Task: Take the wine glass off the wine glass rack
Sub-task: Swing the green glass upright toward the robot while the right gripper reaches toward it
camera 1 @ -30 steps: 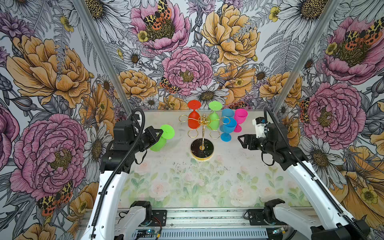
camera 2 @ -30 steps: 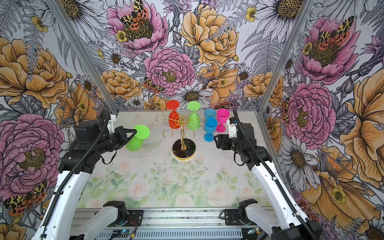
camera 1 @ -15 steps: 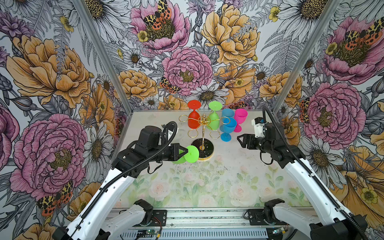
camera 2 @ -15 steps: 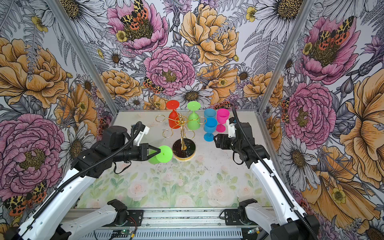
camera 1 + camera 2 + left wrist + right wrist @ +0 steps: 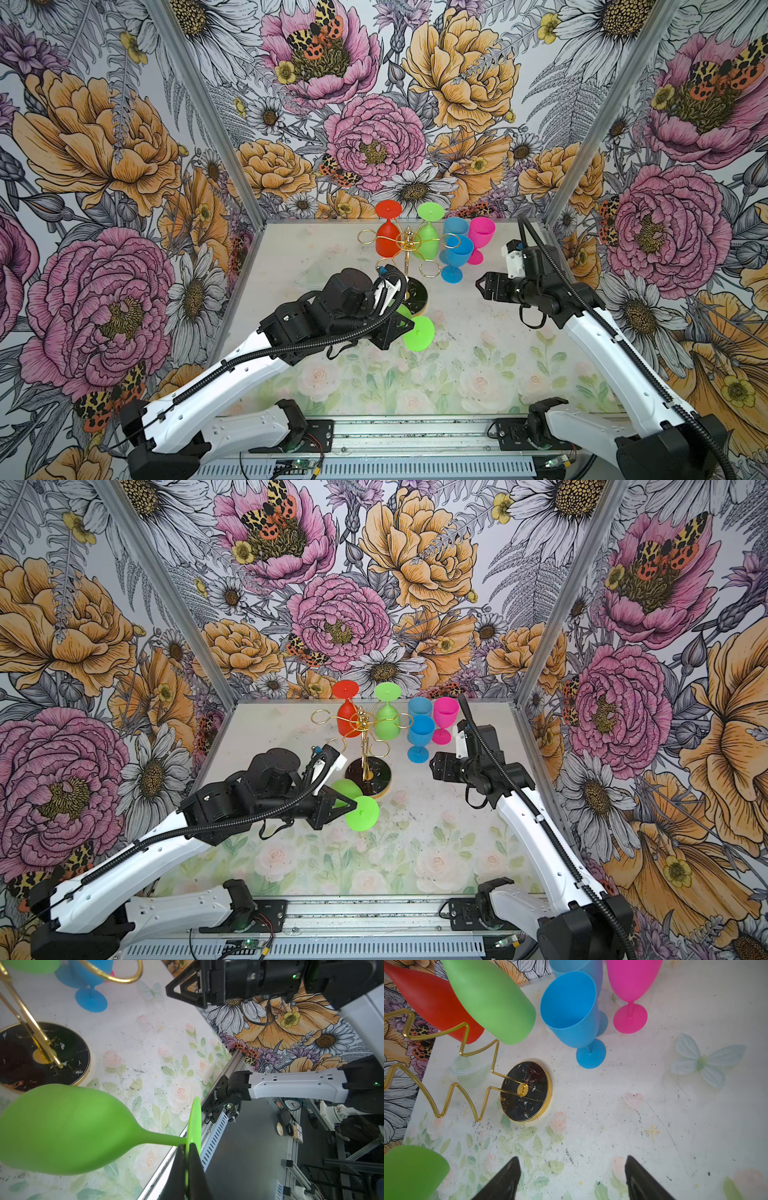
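Swung my left arm [image 5: 232, 372] rightward from the far left a second ago. Wine glass rack [image 5: 380, 773] stood far-centre; the green wine glass [image 5: 347, 789] was off it, tipped sideways just near-left of its base, left gripper [image 5: 187, 1153] clenched on its foot. Right gripper [image 5: 572, 1162] hung released, right of the rack.

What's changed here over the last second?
The left gripper, shut on the foot of the lime green plastic wine glass, carried it from near the left wall to the middle, in front of the gold wire wine glass rack. The open right gripper barely moved. The hanging red glass and green glass and the standing blue glasses and pink glass stayed put.
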